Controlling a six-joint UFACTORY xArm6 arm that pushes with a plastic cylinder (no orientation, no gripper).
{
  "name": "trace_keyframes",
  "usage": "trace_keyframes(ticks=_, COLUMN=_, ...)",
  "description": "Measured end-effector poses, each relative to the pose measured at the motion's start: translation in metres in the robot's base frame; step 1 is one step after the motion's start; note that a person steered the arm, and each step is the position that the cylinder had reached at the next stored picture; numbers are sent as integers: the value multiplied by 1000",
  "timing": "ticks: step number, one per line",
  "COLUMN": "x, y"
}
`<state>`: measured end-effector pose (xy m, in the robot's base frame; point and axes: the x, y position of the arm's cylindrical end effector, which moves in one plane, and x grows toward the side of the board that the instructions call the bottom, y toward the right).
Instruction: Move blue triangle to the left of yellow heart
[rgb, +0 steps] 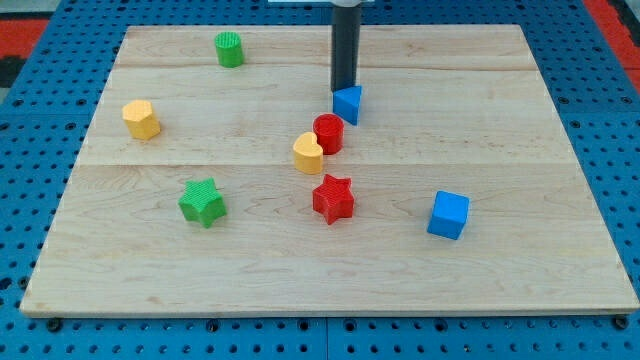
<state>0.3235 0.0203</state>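
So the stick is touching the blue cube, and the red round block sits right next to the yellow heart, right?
Not quite. In the camera view my tip is at the blue triangle, near the view's top. The blue cube sits apart, toward the view's lower right. The rest is right: the red round block sits right next to the yellow heart.

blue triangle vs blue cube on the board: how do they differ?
Shape: the blue triangle is a wedge; the blue cube is boxy with square faces.
Size: the blue triangle looks smaller than the blue cube.
Place: the blue triangle sits above centre, my tip right at its upper-left edge, near the red cylinder; the blue cube stands alone toward the view's lower right.
Shared: both are blue and rest on the wooden board.
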Motion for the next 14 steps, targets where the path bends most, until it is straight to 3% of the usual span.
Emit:
trace_keyframes(ticks=1, x=-17, y=-1)
trace_keyframes(ticks=2, x=5, y=57)
trace_keyframes(ticks=3, x=34, y=67)
trace_keyframes(ticks=4, x=62, y=33)
trace_keyframes(ticks=5, x=43, y=-4)
trace_keyframes(ticks=7, x=16, y=77)
trace_keyframes(ticks=8, x=7, y=41)
trace_keyframes(ticks=9, x=19, y=-38)
trace_keyframes(ticks=10, x=8, y=8)
trace_keyframes(ticks=11, x=-8, y=-1)
trace_keyframes(ticks=12, x=-9, y=-80)
trace_keyframes(ticks=14, x=20, y=-117)
